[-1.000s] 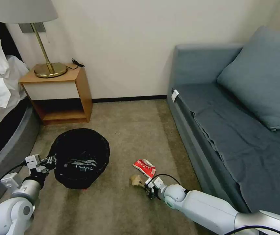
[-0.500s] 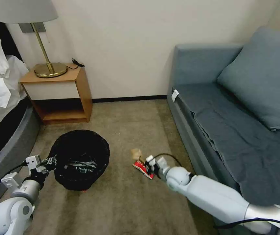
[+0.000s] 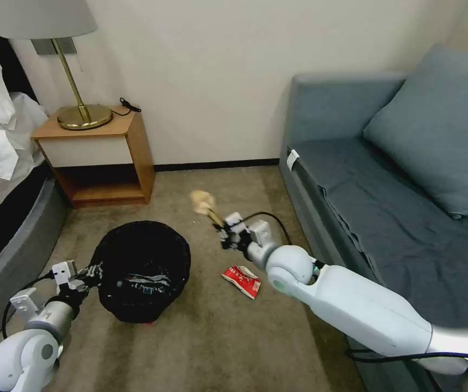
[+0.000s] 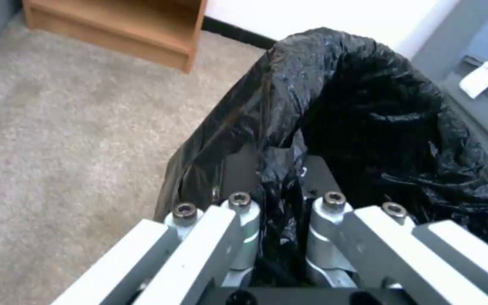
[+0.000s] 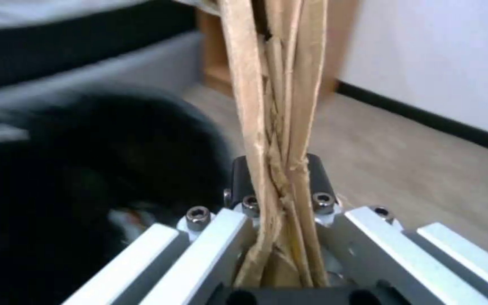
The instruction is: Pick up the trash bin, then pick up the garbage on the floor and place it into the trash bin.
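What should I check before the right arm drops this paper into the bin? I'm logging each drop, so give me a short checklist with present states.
1. Right gripper shut on the crumpled brown paper: ok; the right wrist view shows the paper clamped between the jaws.
2. Left gripper holding the trash bin by its rim: ok; the left wrist view shows the jaws pinching the black bag.
3. Paper over the bin opening: not ok; in the head view it hangs to the bin's right, above the floor.
4. Bin opening clear to receive: ok; some litter already lies inside.
5. Floor cleared of garbage: not ok; the red-and-white packet lies on the carpet.
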